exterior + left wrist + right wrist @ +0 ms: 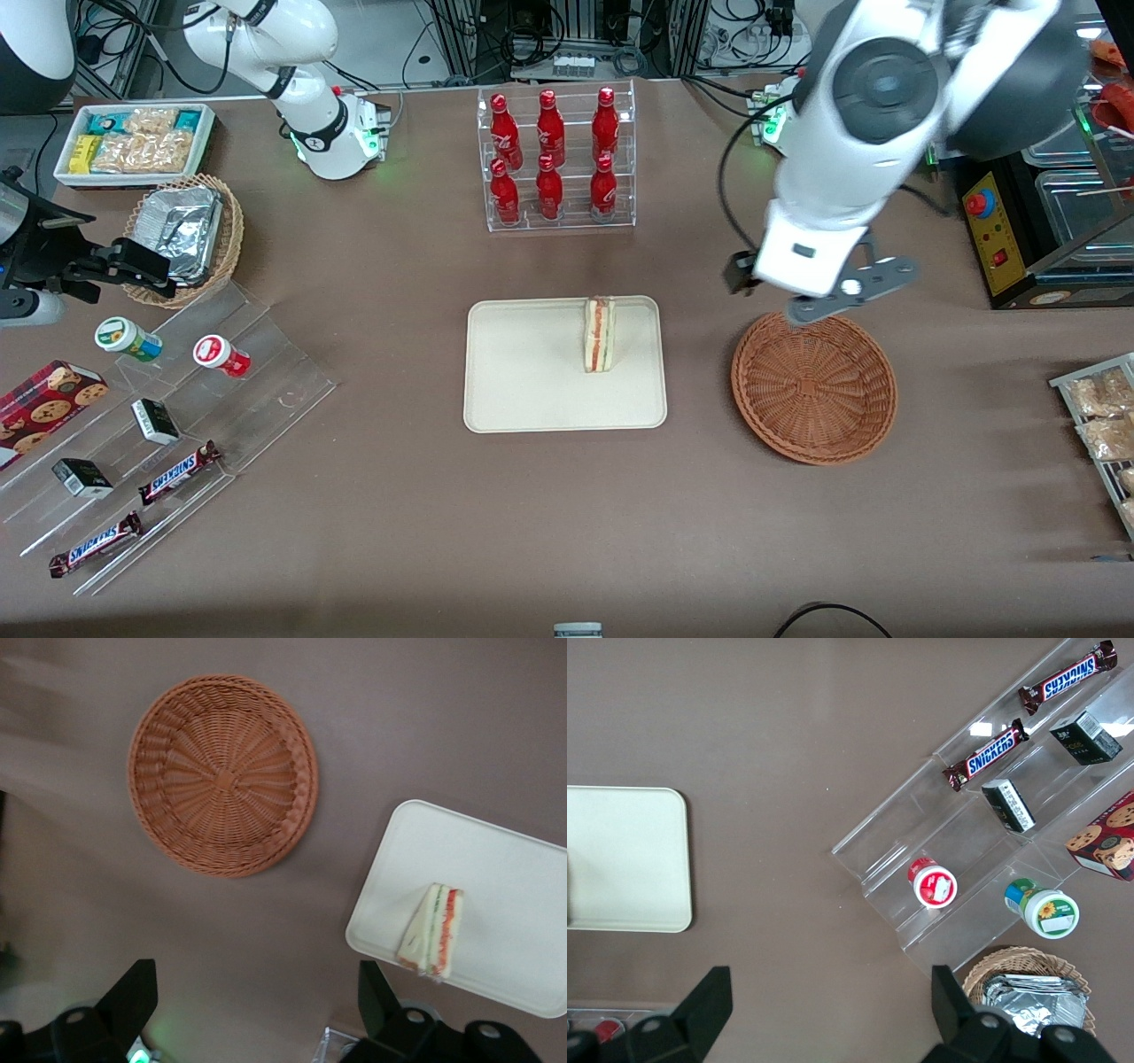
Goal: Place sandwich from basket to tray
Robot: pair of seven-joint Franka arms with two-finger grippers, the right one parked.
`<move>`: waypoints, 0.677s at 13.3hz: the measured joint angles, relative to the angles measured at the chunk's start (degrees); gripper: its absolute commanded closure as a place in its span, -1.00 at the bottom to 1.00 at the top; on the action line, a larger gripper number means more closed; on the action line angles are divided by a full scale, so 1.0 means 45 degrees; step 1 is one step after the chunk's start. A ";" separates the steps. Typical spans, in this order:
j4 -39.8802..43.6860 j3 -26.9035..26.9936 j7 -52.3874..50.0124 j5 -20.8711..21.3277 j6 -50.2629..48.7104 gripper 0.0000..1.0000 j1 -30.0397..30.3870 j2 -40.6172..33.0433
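The fingers (133, 997) of the gripper (257, 1010) stand spread wide apart with nothing between them, held up in the air above the bench (372, 496). In the front view the gripper (802, 292) hangs over the rim of the basket (813, 387) farthest from the front camera. The basket is a shallow round reddish-brown wicker piece lying flat on the bench with nothing in it. Beside the basket, toward the parked arm's end of the bench, lies the cream-white tray (532, 390), clearly apart from it. The sandwich (599, 334) rests on the tray, near the tray edge closest to the basket and toward the rim farther from the front camera. Its long axis runs from that farther rim toward the front camera, and its cut face with red-pink and yellowish layers looks upward. In the wrist view the sandwich (431, 931) shows as a narrow wedge near the tray's (505, 895) corner, the basket (222, 774) well apart from it.
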 measured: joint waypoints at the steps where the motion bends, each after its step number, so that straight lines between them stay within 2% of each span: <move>1: -0.0042 0.0003 0.0581 -0.0001 -0.0180 -1.00 0.0375 -0.0181; 9: -0.0200 0.0012 0.5322 -0.0050 -0.1078 -1.00 0.3642 -0.1221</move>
